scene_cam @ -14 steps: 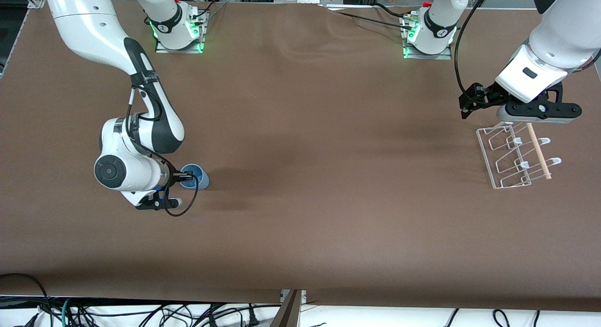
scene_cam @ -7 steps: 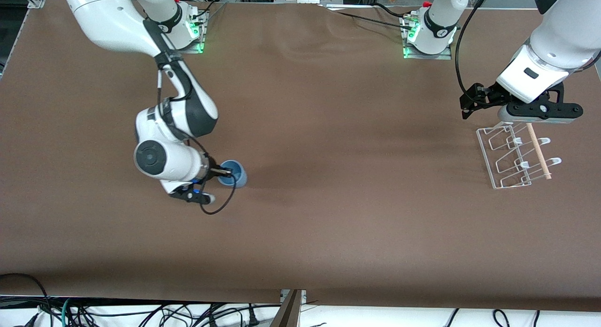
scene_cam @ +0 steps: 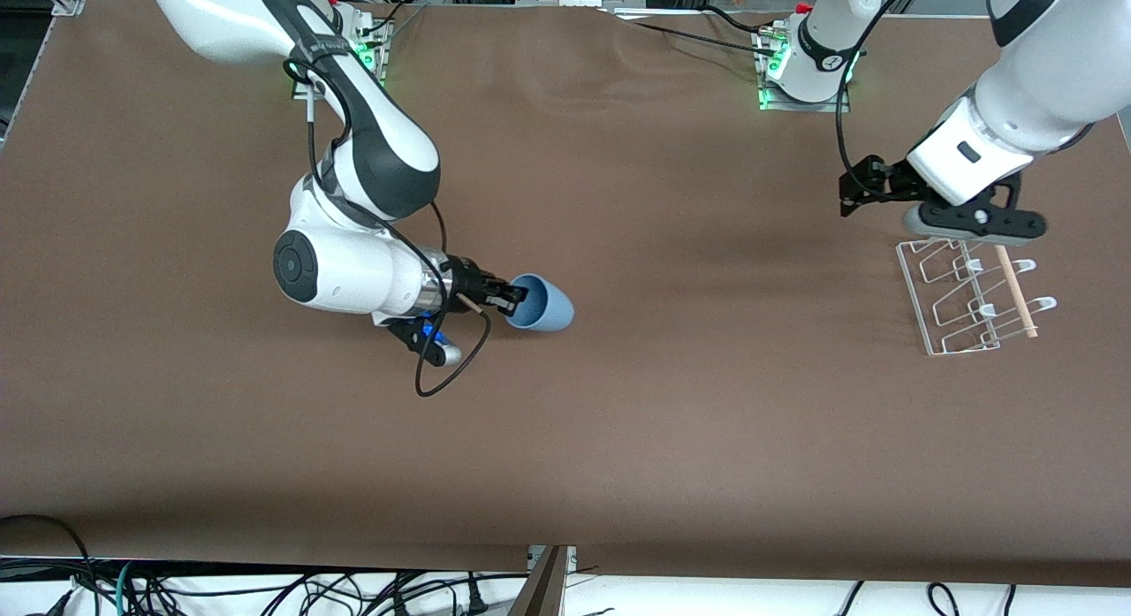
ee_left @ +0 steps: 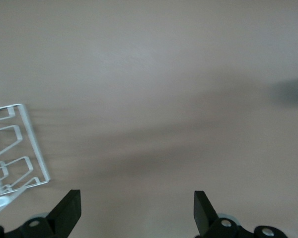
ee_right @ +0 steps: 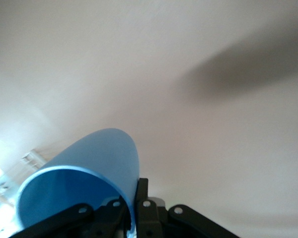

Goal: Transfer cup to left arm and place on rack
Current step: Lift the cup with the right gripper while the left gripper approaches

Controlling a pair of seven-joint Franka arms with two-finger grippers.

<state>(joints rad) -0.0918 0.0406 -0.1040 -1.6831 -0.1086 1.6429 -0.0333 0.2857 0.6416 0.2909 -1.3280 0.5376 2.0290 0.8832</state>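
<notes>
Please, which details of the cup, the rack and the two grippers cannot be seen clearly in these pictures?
- Cup: in the right wrist view the picture's edge cuts off its rim.
- Right gripper: in the front view the finger inside the cup is hidden by its wall.
- Rack: in the left wrist view only a blurred corner shows.
- Left gripper: in the front view its fingers are hidden under its own body.
</notes>
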